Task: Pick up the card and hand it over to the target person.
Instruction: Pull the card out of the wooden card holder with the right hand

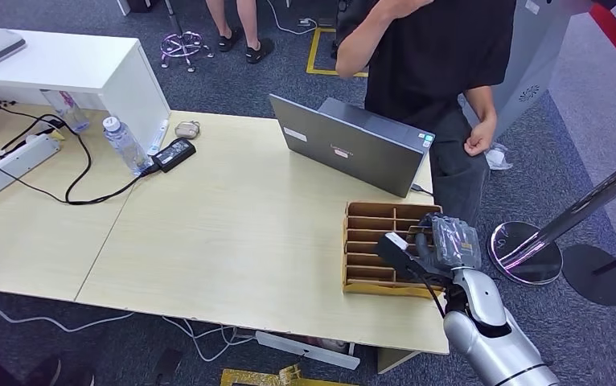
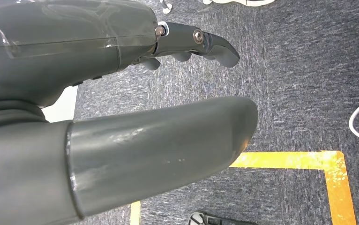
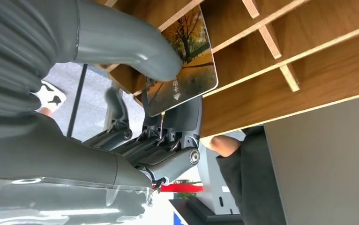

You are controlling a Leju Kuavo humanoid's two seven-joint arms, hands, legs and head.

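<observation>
The card (image 3: 187, 61), printed with an autumn tree, is pinched between the thumb (image 3: 130, 44) and the darker fingers of my right hand (image 1: 441, 245). It sits at the slots of the wooden divider box (image 1: 369, 241), whose partitions (image 3: 309, 70) are close behind it. I cannot tell whether the card's far edge still touches a slot. The person (image 1: 441, 64) in a black shirt stands beyond the table's far right corner, one hand (image 1: 479, 138) hanging in a loose fist. My left hand (image 2: 145, 122) hangs over the carpet holding nothing, its fingers apart.
A grey laptop (image 1: 353, 145) stands open just behind the box. A water bottle (image 1: 125, 145), a power adapter (image 1: 174, 153) and a power strip (image 1: 11, 165) lie at the table's left. A stanchion base (image 1: 526, 253) stands on the floor to the right.
</observation>
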